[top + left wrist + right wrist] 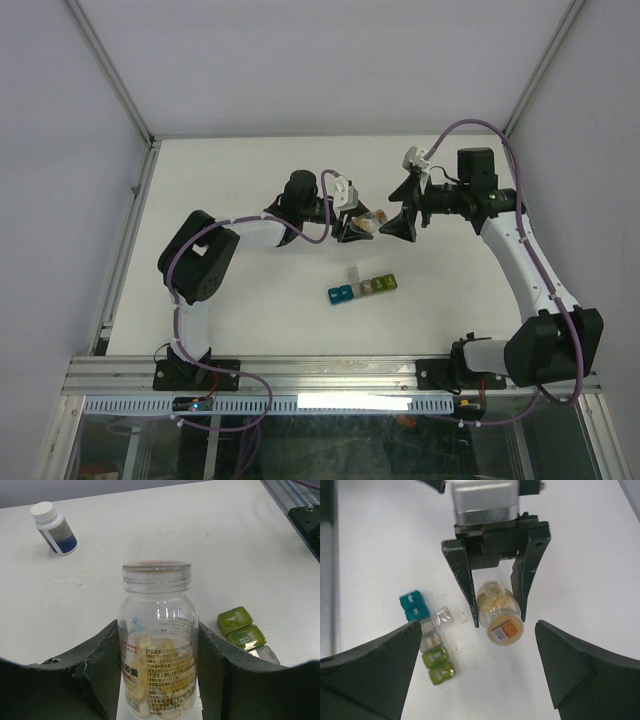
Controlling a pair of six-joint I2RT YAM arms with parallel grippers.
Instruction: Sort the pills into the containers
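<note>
Left gripper clamps a clear pill bottle; right gripper gapes facing it, containers on the bench base-side of both.

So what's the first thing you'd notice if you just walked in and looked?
Your eye goes first to the clear bottle packed with pale yellow pills, gripped by the left gripper near the middle of the table. The right gripper faces it, jaws wide open. Nearer the arms' bases, the little strip of coloured containers lies on the table.
</note>
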